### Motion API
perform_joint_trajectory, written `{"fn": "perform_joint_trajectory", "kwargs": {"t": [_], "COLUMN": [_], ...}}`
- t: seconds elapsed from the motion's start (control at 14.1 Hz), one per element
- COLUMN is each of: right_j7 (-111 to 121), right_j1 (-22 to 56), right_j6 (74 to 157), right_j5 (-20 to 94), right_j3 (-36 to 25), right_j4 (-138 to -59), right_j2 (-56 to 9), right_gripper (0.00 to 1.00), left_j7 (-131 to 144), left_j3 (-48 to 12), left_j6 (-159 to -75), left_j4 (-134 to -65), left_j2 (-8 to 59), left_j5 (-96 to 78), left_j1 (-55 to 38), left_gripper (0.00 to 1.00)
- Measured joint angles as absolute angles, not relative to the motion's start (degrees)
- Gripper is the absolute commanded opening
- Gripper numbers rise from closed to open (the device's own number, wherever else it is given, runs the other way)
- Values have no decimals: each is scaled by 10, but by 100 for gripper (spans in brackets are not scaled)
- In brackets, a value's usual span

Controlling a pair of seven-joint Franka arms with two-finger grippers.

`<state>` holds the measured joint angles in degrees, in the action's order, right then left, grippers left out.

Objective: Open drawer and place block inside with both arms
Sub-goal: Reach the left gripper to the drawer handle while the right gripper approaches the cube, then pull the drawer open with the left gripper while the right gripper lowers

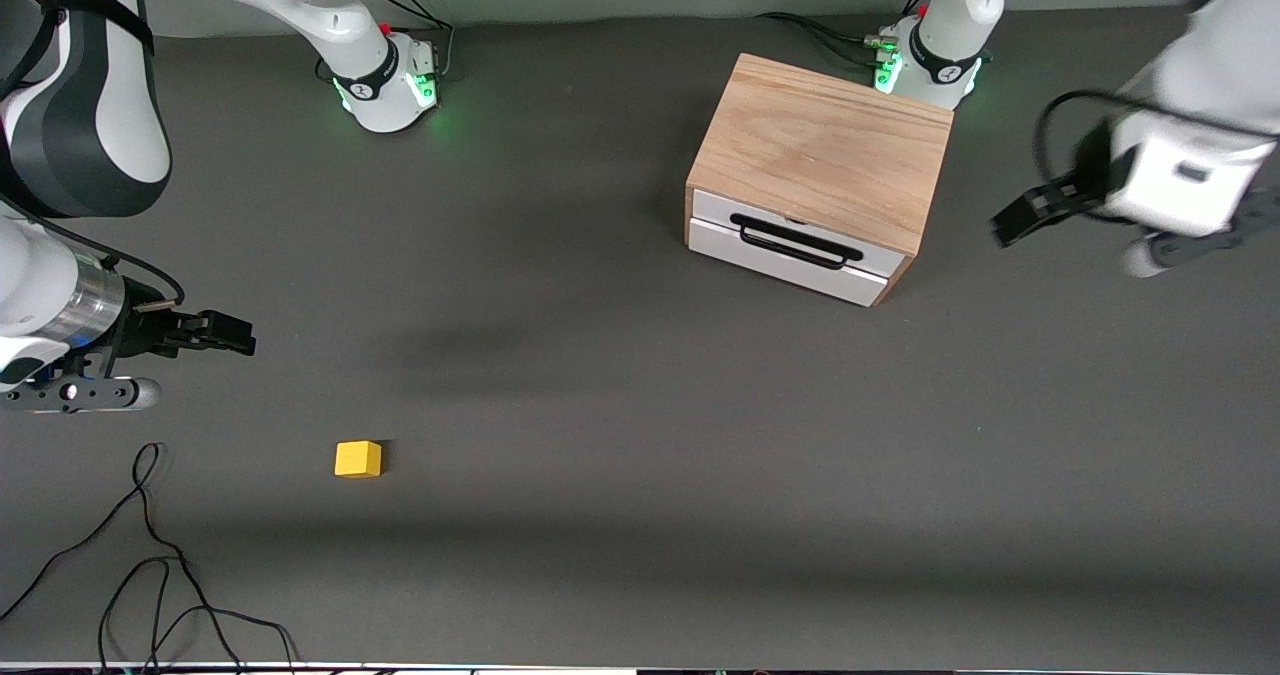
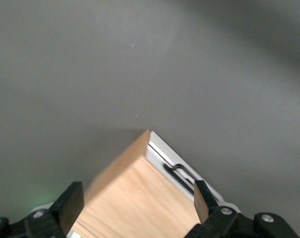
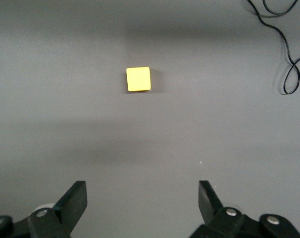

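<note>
The light oak cabinet stands near the left arm's base. Its white drawer is closed, with the black bar handle across the front. The yellow block lies on the grey table, nearer to the front camera, toward the right arm's end. My left gripper is open and empty, up in the air beside the cabinet; its wrist view shows the cabinet top, the handle and the open gripper. My right gripper is open and empty over bare table short of the block, with the gripper apart from it.
A loose black cable lies on the table near the front edge at the right arm's end, and also shows in the right wrist view. The two arm bases stand along the table's back edge.
</note>
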<state>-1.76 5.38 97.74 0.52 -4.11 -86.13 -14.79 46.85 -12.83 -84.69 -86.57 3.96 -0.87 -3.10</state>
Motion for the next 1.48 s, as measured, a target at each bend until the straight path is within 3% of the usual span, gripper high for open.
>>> {"fn": "perform_joint_trajectory", "kwargs": {"t": [0.28, 0.64, 0.99, 1.48], "right_j7": [-18, -18, -18, -18], "right_j1": [54, 53, 51, 54], "right_j6": [994, 1016, 1044, 1180], "right_j5": [5, 5, 5, 5], "right_j3": [-41, -41, -43, -41], "right_j4": [-861, -861, -862, -869], "right_j2": [-158, -178, -202, -290], "right_gripper": [100, 100, 100, 100], "left_j7": [692, 907, 953, 1001], "left_j3": [-178, -181, -181, -181], "left_j6": [-879, -944, -950, -992], "left_j4": [-867, -870, -875, -953], "left_j2": [93, 175, 240, 258], "left_j5": [-9, 8, 12, 16], "left_j1": [-45, -112, -130, -158], "left_gripper": [99, 99, 99, 99]}}
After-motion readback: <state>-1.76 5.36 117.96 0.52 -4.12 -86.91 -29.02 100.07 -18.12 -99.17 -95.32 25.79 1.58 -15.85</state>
